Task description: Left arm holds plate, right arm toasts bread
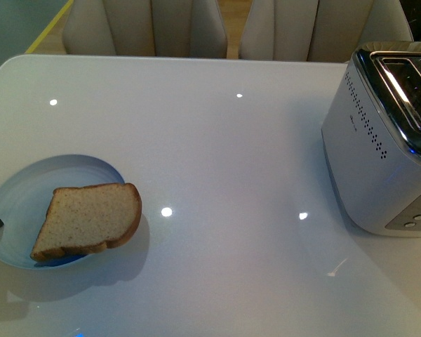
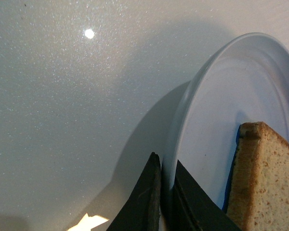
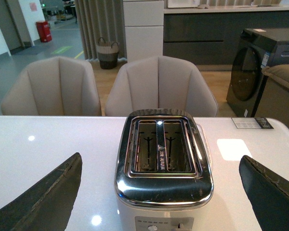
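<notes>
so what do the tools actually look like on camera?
Left tool: two flat matte-black wedges tapering to thin tips. Right tool: same dark wedge shape, with lightly scuffed edges. No cables, markings or arm links in view.

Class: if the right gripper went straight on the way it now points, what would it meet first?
Most likely the toaster: its slotted top sits centred between the open fingers of the right gripper. Depth is unclear.

Glossy white worktop (image 1: pixel 217 140) dotted with lamp reflections (image 1: pixel 166 211). Just behind the worktop, two beige chairs (image 3: pixel 161 84); farther behind it, woven basket (image 3: pixel 108 53), grey curtain (image 3: pixel 98 21), dark cabinets (image 3: pixel 202 33).
</notes>
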Action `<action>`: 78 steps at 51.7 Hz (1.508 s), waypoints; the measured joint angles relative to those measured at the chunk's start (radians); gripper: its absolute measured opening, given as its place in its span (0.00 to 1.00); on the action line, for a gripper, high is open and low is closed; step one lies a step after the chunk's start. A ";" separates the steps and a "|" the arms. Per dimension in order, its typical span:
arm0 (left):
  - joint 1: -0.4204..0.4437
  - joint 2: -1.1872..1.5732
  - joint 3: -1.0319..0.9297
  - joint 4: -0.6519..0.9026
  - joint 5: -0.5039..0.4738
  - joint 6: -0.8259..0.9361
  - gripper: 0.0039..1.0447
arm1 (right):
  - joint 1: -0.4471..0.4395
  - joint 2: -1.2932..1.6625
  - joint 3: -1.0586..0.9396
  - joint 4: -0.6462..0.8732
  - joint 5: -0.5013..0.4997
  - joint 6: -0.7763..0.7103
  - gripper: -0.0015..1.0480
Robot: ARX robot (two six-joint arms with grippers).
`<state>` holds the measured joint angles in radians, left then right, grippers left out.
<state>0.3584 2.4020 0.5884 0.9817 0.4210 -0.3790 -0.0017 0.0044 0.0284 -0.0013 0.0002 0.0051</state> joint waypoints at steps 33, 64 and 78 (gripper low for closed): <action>-0.119 -0.674 -0.229 -0.308 -0.048 -0.225 0.03 | 0.000 0.000 0.000 0.000 0.000 0.000 0.91; -0.607 -0.975 -0.052 -0.673 -0.289 -0.421 0.03 | 0.000 0.000 0.000 0.000 0.000 0.000 0.91; -0.720 -0.946 0.020 -0.697 -0.342 -0.478 0.03 | 0.000 0.000 0.000 0.000 0.000 0.000 0.91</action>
<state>-0.3618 1.4559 0.6083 0.2848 0.0792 -0.8570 -0.0017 0.0044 0.0284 -0.0013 0.0002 0.0051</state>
